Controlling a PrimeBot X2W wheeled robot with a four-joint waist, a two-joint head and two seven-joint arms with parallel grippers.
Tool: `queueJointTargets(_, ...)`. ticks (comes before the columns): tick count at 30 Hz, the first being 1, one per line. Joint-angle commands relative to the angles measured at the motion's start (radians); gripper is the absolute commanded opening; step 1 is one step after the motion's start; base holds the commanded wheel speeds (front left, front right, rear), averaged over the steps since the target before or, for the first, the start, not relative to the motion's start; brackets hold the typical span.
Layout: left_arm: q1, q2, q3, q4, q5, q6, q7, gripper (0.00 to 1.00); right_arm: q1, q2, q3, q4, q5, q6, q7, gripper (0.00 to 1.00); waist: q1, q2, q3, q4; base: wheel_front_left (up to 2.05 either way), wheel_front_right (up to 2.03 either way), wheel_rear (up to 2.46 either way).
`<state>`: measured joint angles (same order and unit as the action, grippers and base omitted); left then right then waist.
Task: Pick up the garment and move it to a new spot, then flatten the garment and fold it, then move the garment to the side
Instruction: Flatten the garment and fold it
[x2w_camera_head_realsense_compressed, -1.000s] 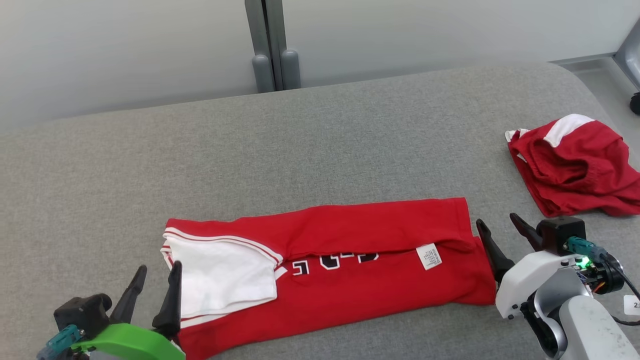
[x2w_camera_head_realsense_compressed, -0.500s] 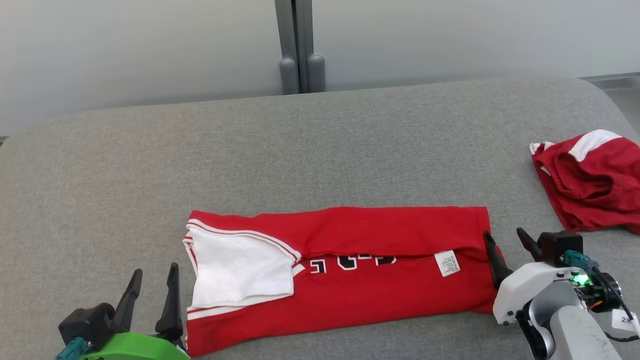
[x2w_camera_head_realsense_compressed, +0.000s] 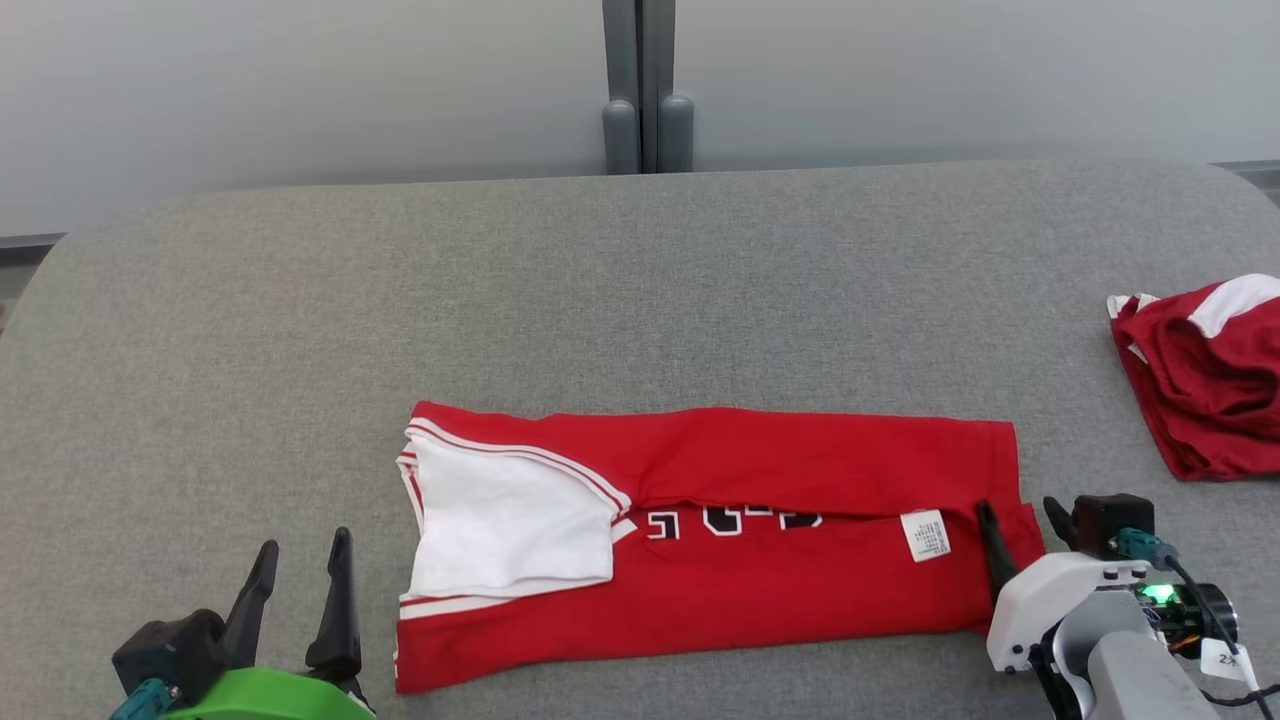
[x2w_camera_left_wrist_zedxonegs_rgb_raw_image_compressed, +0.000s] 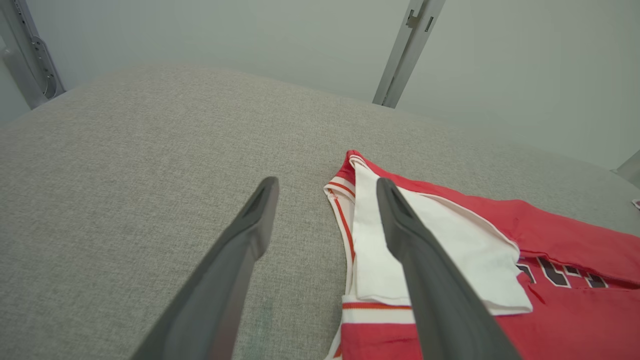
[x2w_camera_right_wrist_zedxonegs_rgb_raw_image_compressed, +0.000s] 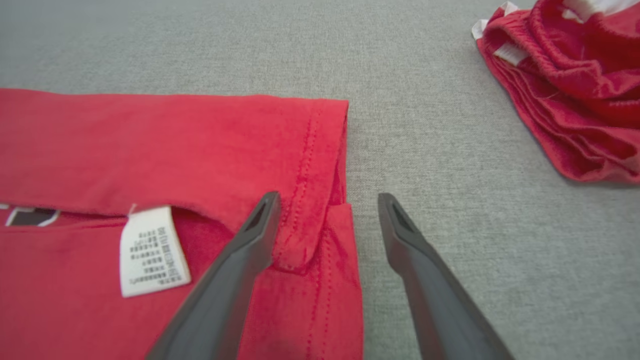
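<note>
From the head, finds the garment (x2w_camera_head_realsense_compressed: 720, 560) as a long strip by the front edge of the surface (x2w_camera_head_realsense_compressed: 600, 280), lying left to right between spread left pincer (x2w_camera_head_realsense_compressed: 305, 542) and spread right pincer (x2w_camera_head_realsense_compressed: 1018, 506). From the left wrist, shows its white end just rightward, apart. From the right wrist, frames the hem edge between the fingers, so judges the right arm nearer.

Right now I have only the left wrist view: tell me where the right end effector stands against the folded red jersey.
Observer: The right end effector is open at the hemmed right edge of the folded red fabric jersey with a white sleeve, one side over cloth, the other over the grey fabric-covered surface.
Operator: Report what lies near that edge.
Observer: A small white rectangular care label lies on the red cloth, just left of it.
Operator: List anything else on the surface.
Observer: A crumpled red-and-white garment lies apart at the far right.
</note>
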<state>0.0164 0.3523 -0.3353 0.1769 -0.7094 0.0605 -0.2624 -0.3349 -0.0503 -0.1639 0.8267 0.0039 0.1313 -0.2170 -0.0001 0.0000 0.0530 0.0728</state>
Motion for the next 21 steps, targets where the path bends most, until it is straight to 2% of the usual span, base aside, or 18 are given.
queueJointTargets(1, 0.019, -0.005, 0.005, 0.003, 0.008, -0.006, -0.003, 1.00, -0.012, -0.002, 0.010, 0.020, -0.017, -0.001, -0.013, 1.00, 0.0001, 0.0000, 0.001, 0.000, 0.00, 0.00, 0.00)
queueJointTargets(9, 0.016, -0.016, 0.014, 0.003, 0.007, -0.017, -0.003, 1.00, -0.044, -0.002, 0.038, 0.121, -0.057, -0.001, -0.041, 0.98, 0.0001, 0.0000, 0.006, -0.009, 0.00, 0.00, 0.00)
queueJointTargets(10, 0.015, -0.018, 0.016, 0.002, 0.008, -0.018, -0.003, 1.00, -0.048, -0.002, 0.041, 0.131, -0.054, -0.001, -0.042, 0.67, 0.0001, 0.0000, 0.007, -0.011, 0.00, 0.00, 0.00)
queueJointTargets(11, 0.014, -0.021, 0.016, 0.002, 0.008, -0.020, -0.003, 1.00, -0.053, -0.002, 0.042, 0.140, -0.052, -0.001, -0.044, 0.44, 0.0001, 0.0000, 0.008, -0.013, 0.00, 0.00, 0.00)
queueJointTargets(13, 0.010, -0.023, 0.018, 0.001, 0.013, -0.024, -0.003, 1.00, -0.062, -0.002, 0.043, 0.155, -0.047, -0.001, -0.044, 0.16, 0.0001, 0.0000, 0.009, -0.018, 0.00, 0.00, 0.00)
queueJointTargets(15, 0.006, -0.028, 0.018, 0.001, 0.018, -0.026, -0.003, 1.00, -0.074, -0.003, 0.036, 0.168, -0.041, -0.001, -0.046, 0.00, 0.0001, 0.0000, 0.010, -0.024, 0.00, 0.00, 0.00)
queueJointTargets(21, 0.000, -0.044, 0.017, -0.001, 0.034, -0.032, -0.003, 1.00, -0.113, -0.005, 0.009, 0.152, -0.007, -0.002, -0.048, 0.00, 0.0001, 0.0000, 0.014, -0.063, 0.00, 0.00, 0.00)
